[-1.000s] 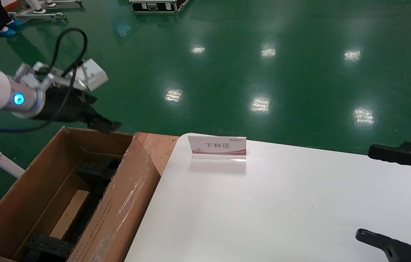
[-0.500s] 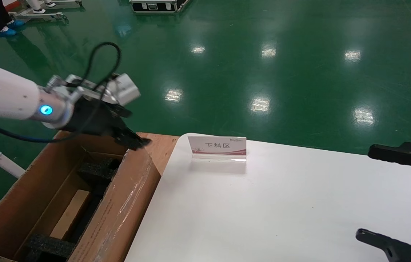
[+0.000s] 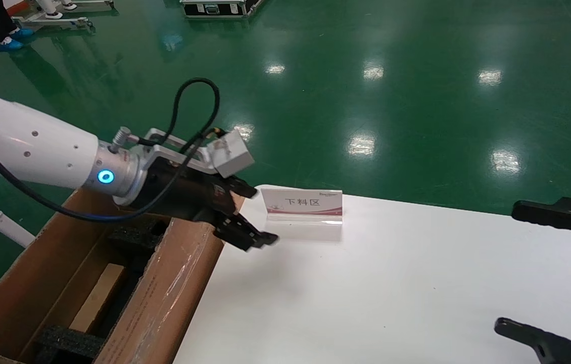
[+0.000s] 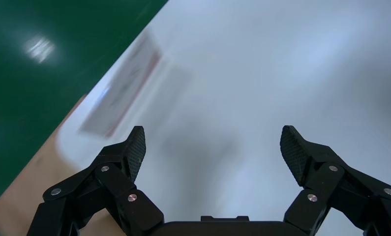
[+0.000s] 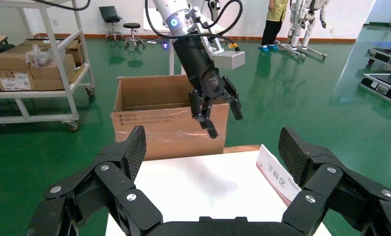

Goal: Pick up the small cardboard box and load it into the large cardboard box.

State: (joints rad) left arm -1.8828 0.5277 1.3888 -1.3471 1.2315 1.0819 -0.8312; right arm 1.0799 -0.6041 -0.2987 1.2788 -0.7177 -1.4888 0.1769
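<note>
One large cardboard box (image 3: 38,283) stood beside the white table (image 3: 391,288); one small cardboard box (image 3: 97,298) lay inside it between black foam pads (image 3: 70,341). The left gripper (image 3: 252,237), jaws spread and empty, hovered over the table's far left corner, beside one label stand (image 3: 301,205). Its withdrawal should probably clear the flap. The right gripper (image 5: 210,162), also spread and empty, idled at the right.
</note>
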